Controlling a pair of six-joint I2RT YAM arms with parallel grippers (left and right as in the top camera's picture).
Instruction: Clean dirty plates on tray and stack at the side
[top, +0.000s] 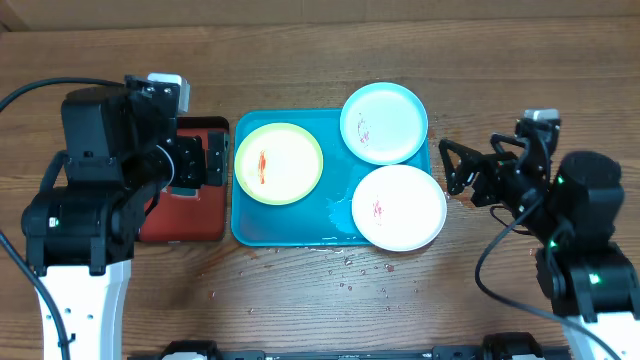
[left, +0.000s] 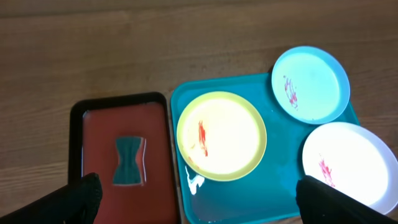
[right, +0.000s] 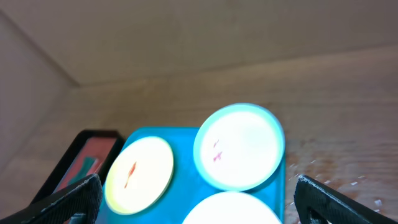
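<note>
On the table (top: 320, 60), the large tray (top: 285, 225) lies in the middle, with the smaller tray (top: 185, 222) just beside it on the left. The left plate (top: 279, 163) sits wholly in the large tray. The far plate (top: 384, 122) overhangs its far right corner and the near plate (top: 398, 207) its right rim. A small pad (left: 129, 160) lies in the smaller tray.

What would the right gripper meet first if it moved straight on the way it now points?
Most likely the rim of the white plate on the tray, just ahead of the open right gripper. Its height is unclear, so it might pass above.
</note>
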